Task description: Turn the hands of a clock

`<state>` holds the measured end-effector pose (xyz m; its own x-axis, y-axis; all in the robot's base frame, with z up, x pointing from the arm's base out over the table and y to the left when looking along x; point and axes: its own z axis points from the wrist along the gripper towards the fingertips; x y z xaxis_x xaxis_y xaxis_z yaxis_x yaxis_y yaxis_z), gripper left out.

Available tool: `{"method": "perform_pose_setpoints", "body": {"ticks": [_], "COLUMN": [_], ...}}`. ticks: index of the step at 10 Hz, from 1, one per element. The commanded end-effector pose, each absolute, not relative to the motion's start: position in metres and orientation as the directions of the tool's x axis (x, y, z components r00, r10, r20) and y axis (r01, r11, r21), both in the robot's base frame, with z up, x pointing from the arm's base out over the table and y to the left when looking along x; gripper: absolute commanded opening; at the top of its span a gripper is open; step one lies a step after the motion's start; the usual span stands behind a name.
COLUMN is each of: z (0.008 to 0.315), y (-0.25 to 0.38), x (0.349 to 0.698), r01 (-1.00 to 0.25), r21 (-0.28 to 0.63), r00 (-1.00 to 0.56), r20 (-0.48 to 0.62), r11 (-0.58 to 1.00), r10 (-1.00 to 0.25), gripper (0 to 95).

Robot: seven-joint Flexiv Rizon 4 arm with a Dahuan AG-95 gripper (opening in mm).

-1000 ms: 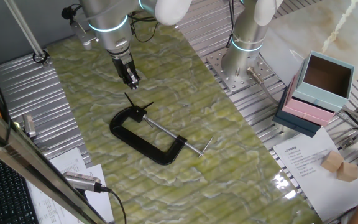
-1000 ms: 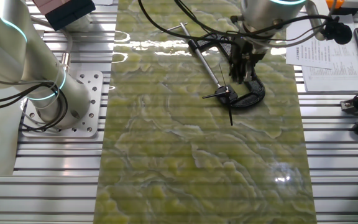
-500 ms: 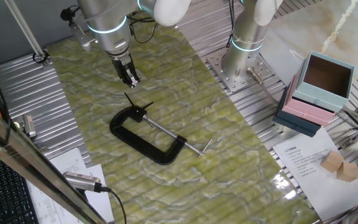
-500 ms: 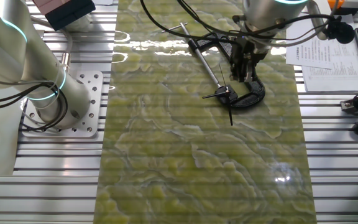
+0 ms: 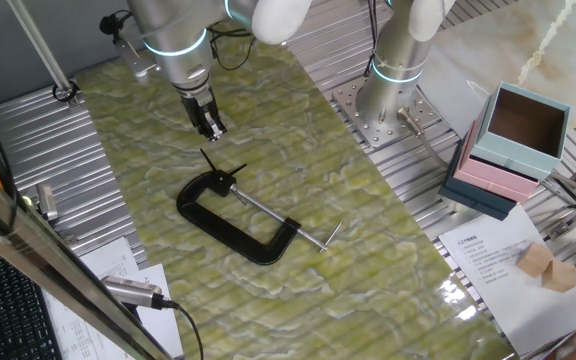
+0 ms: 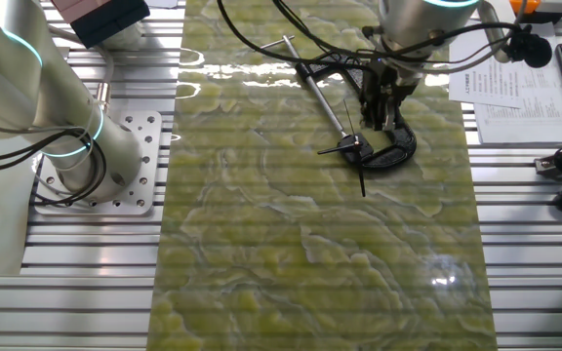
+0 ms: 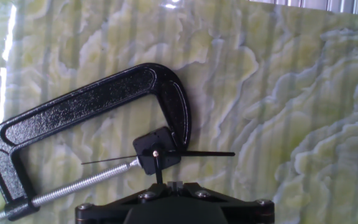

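- The hands (image 7: 166,154) are sitting on a small black square block (image 7: 157,149) pinched in the jaw of the clamp (image 7: 98,102), which is lying flat on the green mat (image 7: 291,93); in the hand view one long hand is pointing sideways, a short one is pointing toward the camera, and a hair-thin one is pointing the opposite way
- The hands are lying below the gripper (image 5: 210,127) and apart from it; in the hand view the pivot is sitting just ahead of the gripper body at the bottom edge
- In one fixed view the gripper is hanging above the mat, on the far side of the clamp, with the hands (image 5: 218,168) nearer the camera than its tips; in the other fixed view the hands (image 6: 357,151) are showing just beside and below the gripper (image 6: 379,117)
- The fingers are looking close together, narrow, with nothing between them, though the gap is too small to judge surely
- Risk, as I judge it: the hands being so thin, a descent slightly off the pivot is likely to bend one or slide past it
- Pushing too low is likely to jam the tips against the block or shove the clamp across the mat, since nothing seems to be fixing it down
- Catching the hair-thin hand instead of the long one could be turning the wrong pointer
- The silver screw rod (image 7: 73,185) is running close by and could be fouling a sweeping finger
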<state>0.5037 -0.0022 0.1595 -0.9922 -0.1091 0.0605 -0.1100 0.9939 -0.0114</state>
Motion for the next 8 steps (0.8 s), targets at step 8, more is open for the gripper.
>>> {"method": "perform_pose_setpoints", "body": {"ticks": [8], "z": [0.13], "y": [-0.007], "x": [0.508], "r01": [-0.147], "r21": [-0.012], "r00": [-0.988], "r20": [0.045], "r11": [0.989], "r10": [-0.146], "gripper": [0.0]}}
